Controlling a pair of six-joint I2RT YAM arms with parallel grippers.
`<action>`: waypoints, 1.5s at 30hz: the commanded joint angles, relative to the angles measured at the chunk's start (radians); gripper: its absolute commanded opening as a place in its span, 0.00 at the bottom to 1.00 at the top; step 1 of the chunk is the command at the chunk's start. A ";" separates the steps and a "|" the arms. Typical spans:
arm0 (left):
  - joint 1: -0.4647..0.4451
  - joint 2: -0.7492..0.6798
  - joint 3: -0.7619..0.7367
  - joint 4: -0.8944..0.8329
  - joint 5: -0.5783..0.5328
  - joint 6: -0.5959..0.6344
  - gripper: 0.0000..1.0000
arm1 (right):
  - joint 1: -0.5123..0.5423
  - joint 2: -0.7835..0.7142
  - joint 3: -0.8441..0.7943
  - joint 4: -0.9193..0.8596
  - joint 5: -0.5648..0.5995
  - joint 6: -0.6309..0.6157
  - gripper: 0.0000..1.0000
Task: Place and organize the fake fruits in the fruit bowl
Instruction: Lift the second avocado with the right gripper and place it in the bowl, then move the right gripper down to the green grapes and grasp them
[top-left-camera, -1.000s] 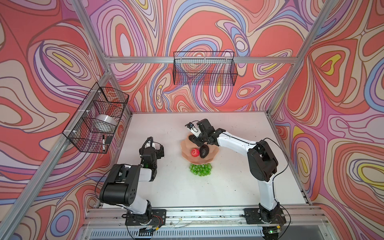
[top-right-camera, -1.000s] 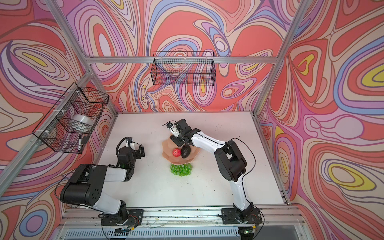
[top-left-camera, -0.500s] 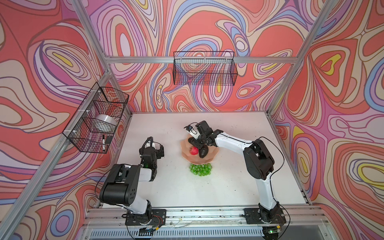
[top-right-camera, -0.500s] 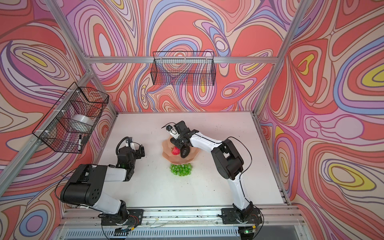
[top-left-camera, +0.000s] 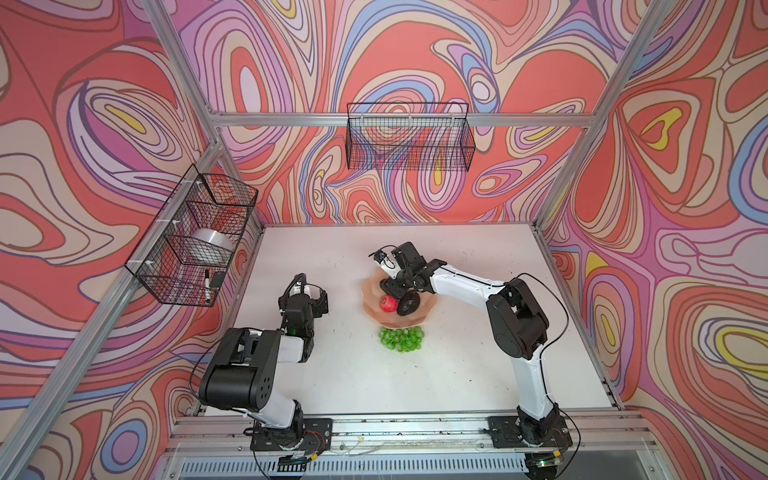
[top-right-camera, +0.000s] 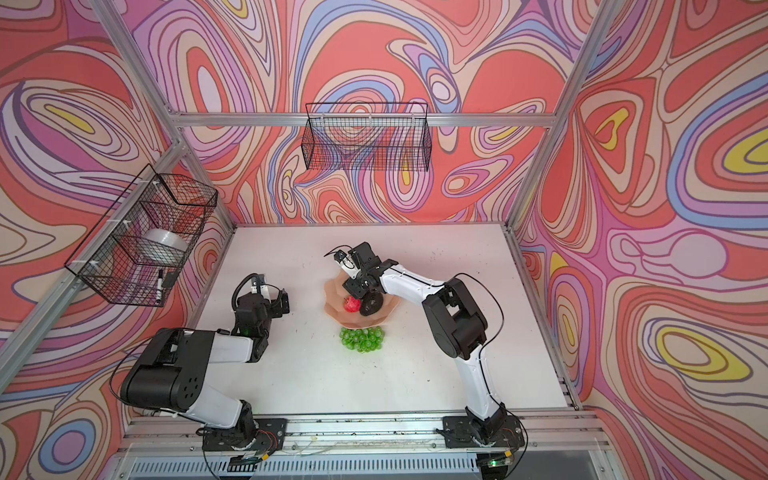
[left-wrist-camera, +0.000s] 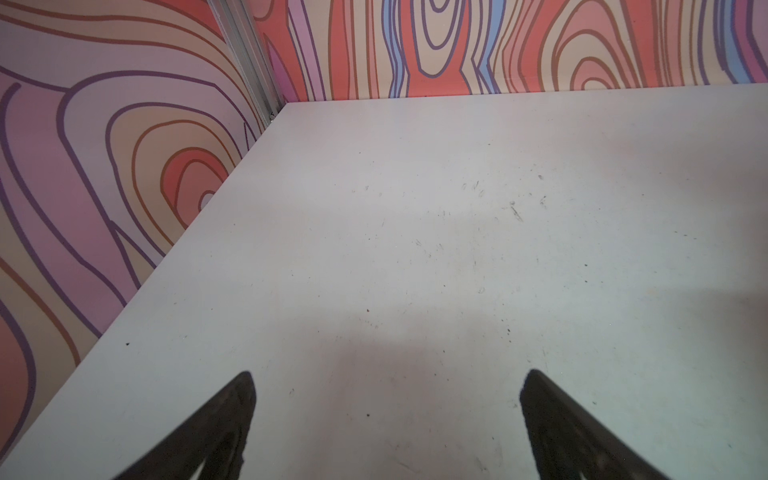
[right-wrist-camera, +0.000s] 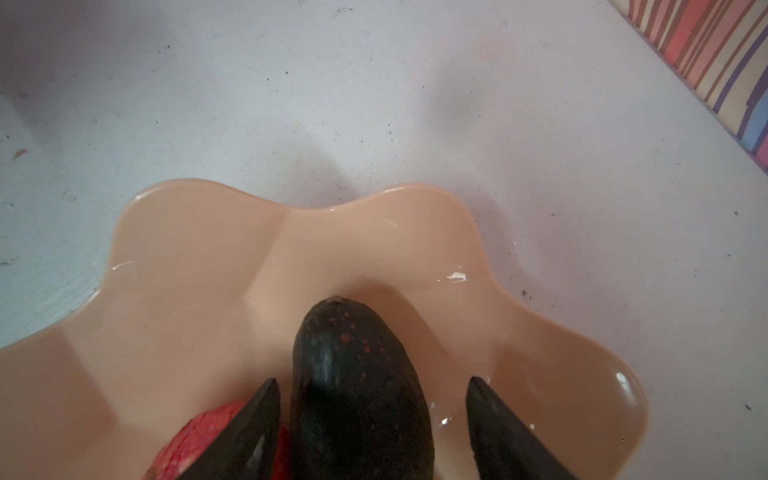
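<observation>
The peach-pink fruit bowl (top-left-camera: 371, 291) (top-right-camera: 332, 293) stands mid-table. In it lie a red apple (top-left-camera: 388, 304) (top-right-camera: 351, 304) and a dark avocado (top-left-camera: 409, 303) (top-right-camera: 372, 305), side by side. My right gripper (top-left-camera: 397, 289) (top-right-camera: 360, 288) hangs over the bowl. In the right wrist view this gripper (right-wrist-camera: 372, 379) is open. The avocado (right-wrist-camera: 357, 395) rests on the bowl floor (right-wrist-camera: 199, 266) between the fingers, with a gap on one side. The apple (right-wrist-camera: 195, 440) shows beside one finger. Green grapes (top-left-camera: 401, 338) (top-right-camera: 361, 338) lie on the table in front of the bowl. My left gripper (top-left-camera: 321, 300) (left-wrist-camera: 389, 372) is open and empty.
A black wire basket (top-left-camera: 409, 137) hangs on the back wall. Another wire basket (top-left-camera: 195, 241) on the left wall holds a tape roll and a marker. The left arm rests low at the table's left side, well apart from the bowl.
The right jaws have opened off the avocado, which now lies loose in the bowl. The right gripper shifted slightly left over the bowl. The left arm has not moved.
</observation>
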 joint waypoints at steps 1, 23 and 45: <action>0.007 0.002 0.016 0.015 0.000 -0.007 1.00 | -0.004 -0.050 0.016 -0.025 0.018 0.034 0.76; 0.007 0.002 0.016 0.015 0.000 -0.008 1.00 | 0.218 -0.791 -0.704 -0.135 0.116 0.402 0.80; 0.007 0.002 0.016 0.015 -0.002 -0.008 1.00 | 0.272 -0.535 -0.670 -0.042 0.182 0.352 0.83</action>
